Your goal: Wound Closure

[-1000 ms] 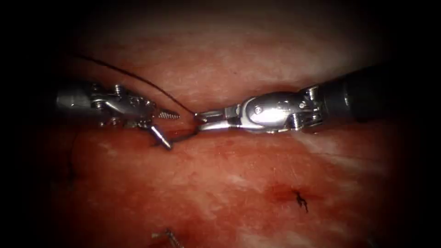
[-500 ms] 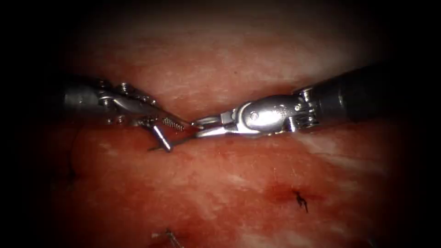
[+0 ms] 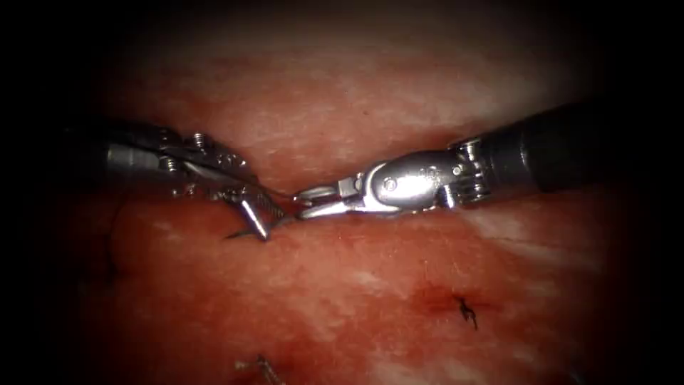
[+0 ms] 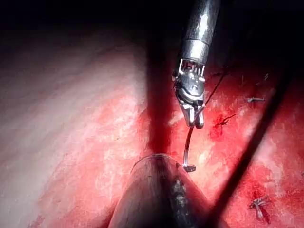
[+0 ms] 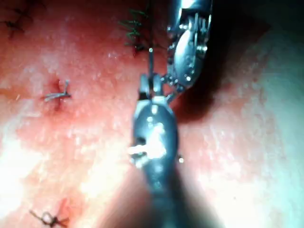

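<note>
Now the needle [image 3: 274, 214] is being gripped by the right tool [image 3: 308, 202], left tool [image 3: 262, 216] gaping empty beside it; slippage is being risked.

A surgical training lab, seen through an endoscope in a dark-edged, spotlit close-up. A slab of pork tissue [image 3: 370, 285] stands in for a patient, wet with red fluid [image 3: 434, 298]. Two thin metal robotic tools, the left tool [image 3: 260, 210] and the right tool [image 3: 313, 202], meet over it. Short knotted thread ends [image 3: 467, 310] from practice stitches dot the surface.
</note>
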Controlling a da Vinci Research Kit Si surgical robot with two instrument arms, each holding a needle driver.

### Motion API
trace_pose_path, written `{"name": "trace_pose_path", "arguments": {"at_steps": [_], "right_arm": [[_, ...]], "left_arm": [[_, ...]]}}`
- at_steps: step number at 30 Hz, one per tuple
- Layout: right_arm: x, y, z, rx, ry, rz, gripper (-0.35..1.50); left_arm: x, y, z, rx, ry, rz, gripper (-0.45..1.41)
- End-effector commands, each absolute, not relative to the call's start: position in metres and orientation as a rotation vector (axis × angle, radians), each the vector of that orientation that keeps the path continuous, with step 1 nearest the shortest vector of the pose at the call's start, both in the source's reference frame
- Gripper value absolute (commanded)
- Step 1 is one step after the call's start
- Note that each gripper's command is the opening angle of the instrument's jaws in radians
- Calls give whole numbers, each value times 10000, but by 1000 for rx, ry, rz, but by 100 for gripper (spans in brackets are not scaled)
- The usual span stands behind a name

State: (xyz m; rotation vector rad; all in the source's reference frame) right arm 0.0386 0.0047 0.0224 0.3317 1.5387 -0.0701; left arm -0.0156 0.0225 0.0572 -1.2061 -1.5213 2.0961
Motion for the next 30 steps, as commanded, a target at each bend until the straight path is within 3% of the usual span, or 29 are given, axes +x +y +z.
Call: {"name": "trace_pose_path", "arguments": {"at_steps": [1, 2, 11, 12, 13, 15, 20, 30], "right_arm": [[390, 41, 228, 334, 1540, -71, -35], [391, 41, 227, 334, 1540, -71, -35], [392, 41, 227, 336, 1541, -72, -35], [393, 41, 226, 311, 1531, -13, 52], [393, 41, 226, 311, 1531, -13, 52], [395, 46, 225, 313, 1522, 94, 106], [393, 52, 221, 276, 1464, 183, 120], [390, 48, 211, 150, 1319, 338, 120]], "left_arm": [[-161, 223, 578, -1211, -1523, 2095, -3], [-161, 223, 578, -1226, -1528, 2090, -45], [-163, 220, 579, -1292, -1539, 2061, -45], [-164, 217, 578, -1314, -1517, 2048, -45], [-164, 217, 578, -1314, -1517, 2048, -45], [-164, 216, 575, -1335, -1457, 2031, -45], [-164, 211, 570, -1356, -1333, 2000, -45], [-168, 216, 561, -1452, -1072, 1809, -45]]}}
